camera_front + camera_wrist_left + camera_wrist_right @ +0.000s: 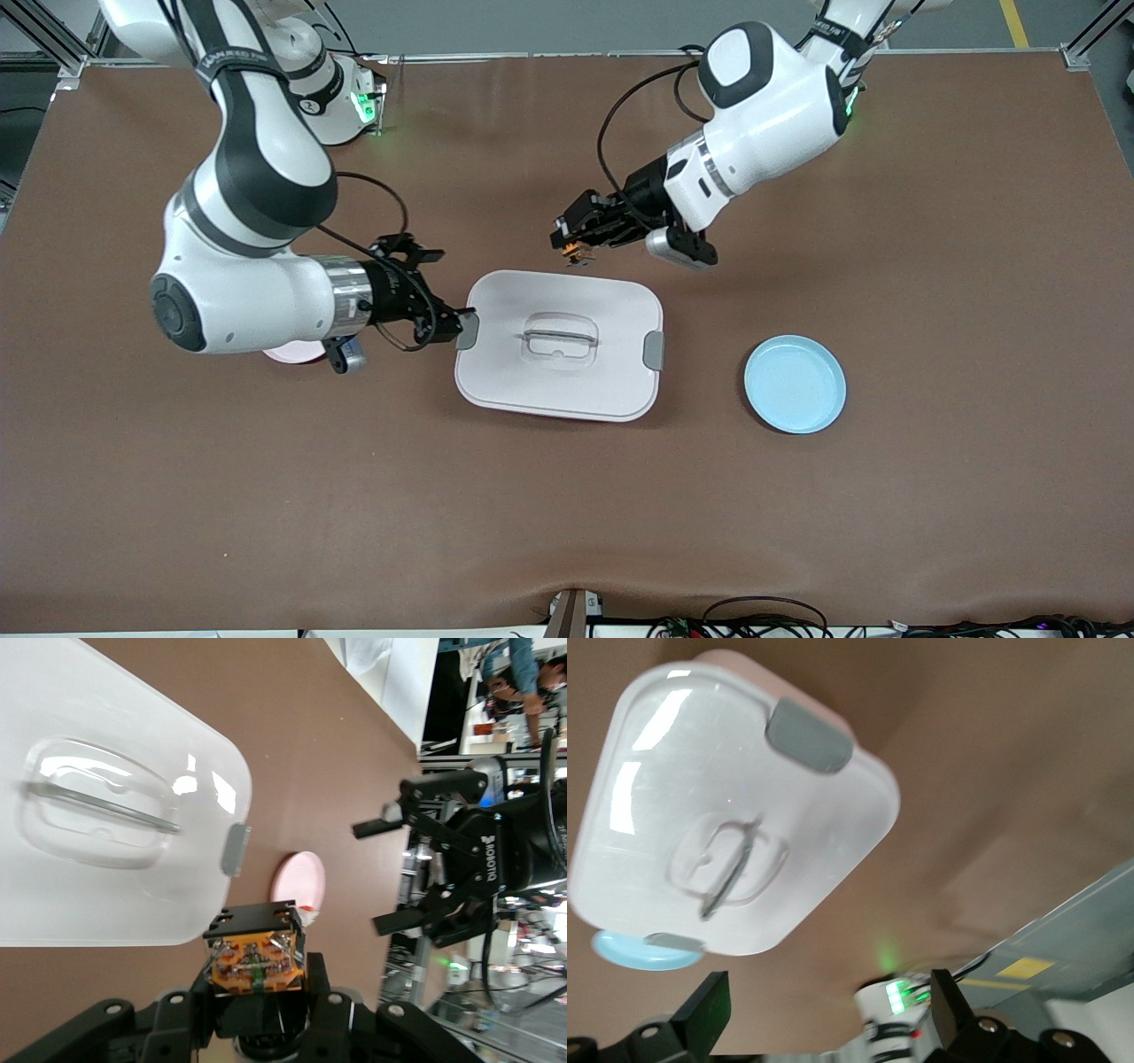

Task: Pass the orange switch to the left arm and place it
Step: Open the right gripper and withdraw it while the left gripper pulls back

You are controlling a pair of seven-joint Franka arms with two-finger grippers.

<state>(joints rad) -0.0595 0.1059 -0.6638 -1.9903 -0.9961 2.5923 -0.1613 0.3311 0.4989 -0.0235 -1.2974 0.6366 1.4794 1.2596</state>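
The orange switch [580, 254] is held clear of the table [930, 496], clamped between the fingers of the left gripper [571, 239], which is up in the air over the edge of the box [560, 346] that faces the robots' bases. In the left wrist view the orange switch [255, 958] is seen gripped at its black body, its orange face with metal contacts turned toward the camera, and the left gripper [257, 992] is seen closed tightly on it. The box is seen lying flat near the middle of the table, lid on, with a clear recessed handle [558, 338] in the lid and a grey clip [653, 350] at each short end. The right gripper [456, 321] is held high near the short end of the box toward the right arm's end of the table, clear of the grey clip there. Its fingers are spread wide and nothing is held between them, as is shown in the right wrist view, where the two fingertips [709, 1010] stand well apart with the box [735, 806] seen between them. A pink plate [297, 353] is seen partly hidden under the right arm, toward that arm's end of the table. A light blue plate [795, 384] is set on the table beside the box, toward the left arm's end.
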